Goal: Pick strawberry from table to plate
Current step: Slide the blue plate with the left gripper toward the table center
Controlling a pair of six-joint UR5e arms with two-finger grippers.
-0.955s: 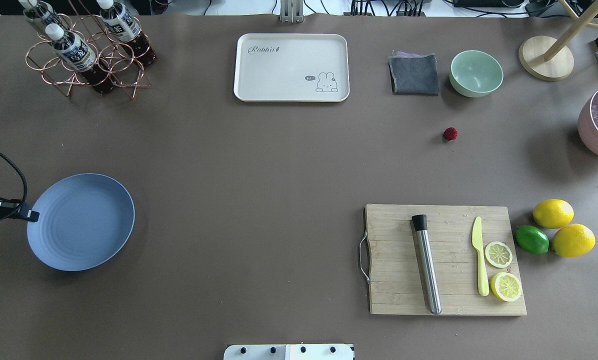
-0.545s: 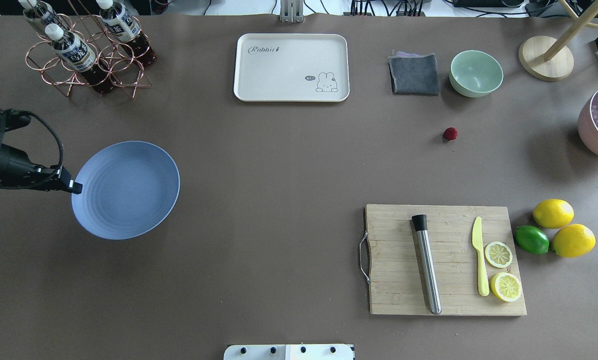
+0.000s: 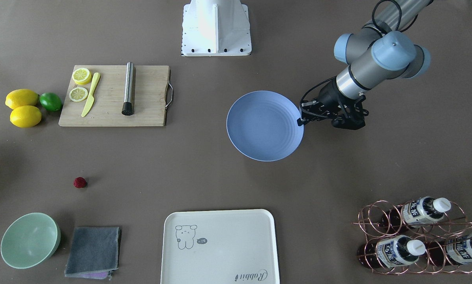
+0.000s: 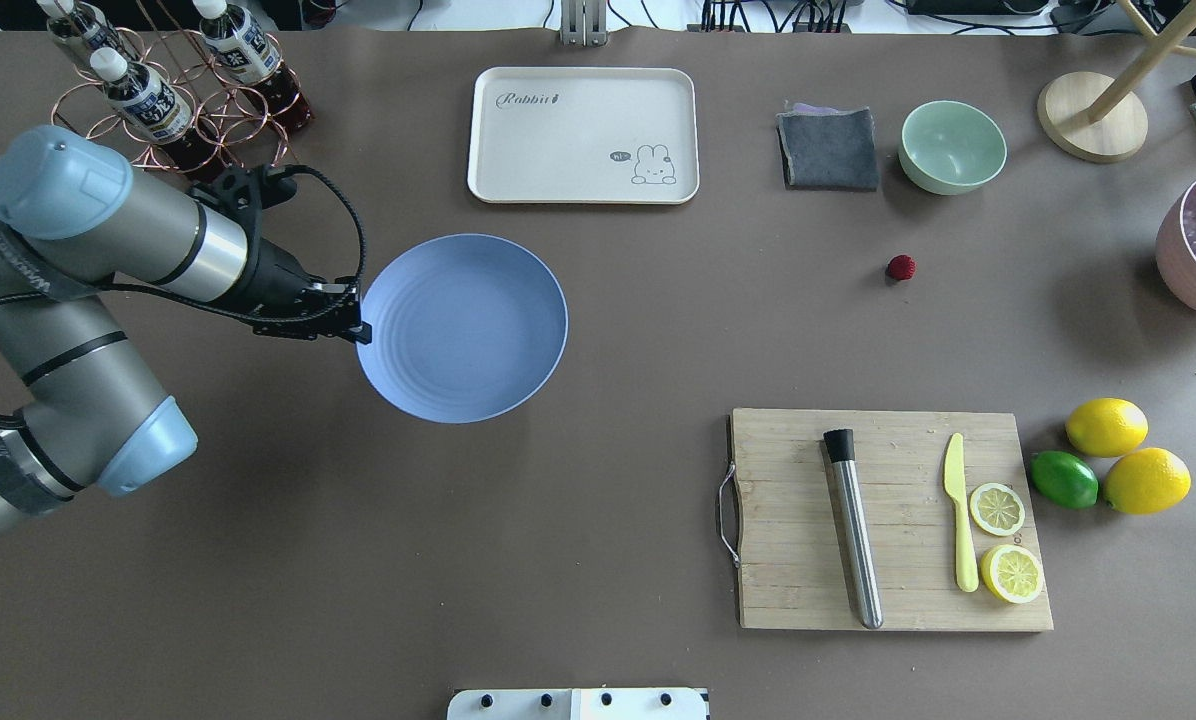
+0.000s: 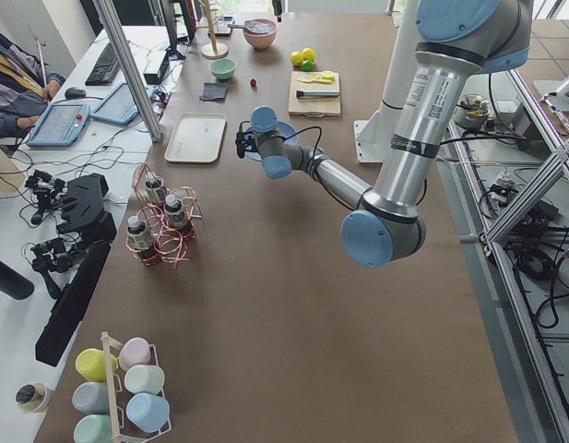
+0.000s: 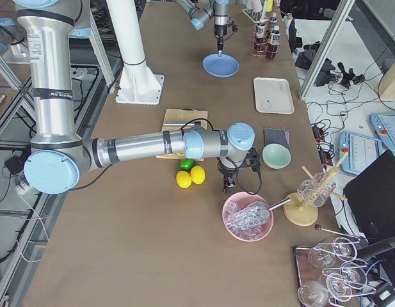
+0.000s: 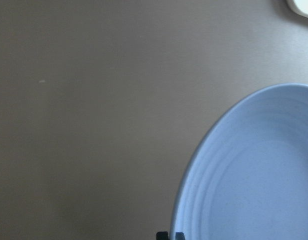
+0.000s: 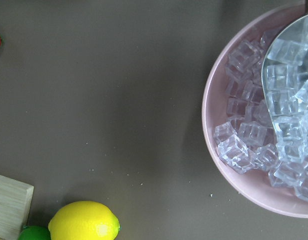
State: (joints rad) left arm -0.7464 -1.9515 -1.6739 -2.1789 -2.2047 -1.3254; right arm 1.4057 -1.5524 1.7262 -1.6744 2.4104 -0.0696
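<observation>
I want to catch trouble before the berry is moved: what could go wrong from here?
The left gripper pinches the plate only at its rim, so it could tilt or slip loose. The strawberry is tiny, round and far from the plate; it may roll when grasped. The ice bowl lies near the right arm, which could bump it.

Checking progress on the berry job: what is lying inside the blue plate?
Nothing: the plate shows a bare, ringed inside. The strawberry lies on the table, far from it. Only a bit of rim is covered, where the left gripper pinches it.
</observation>
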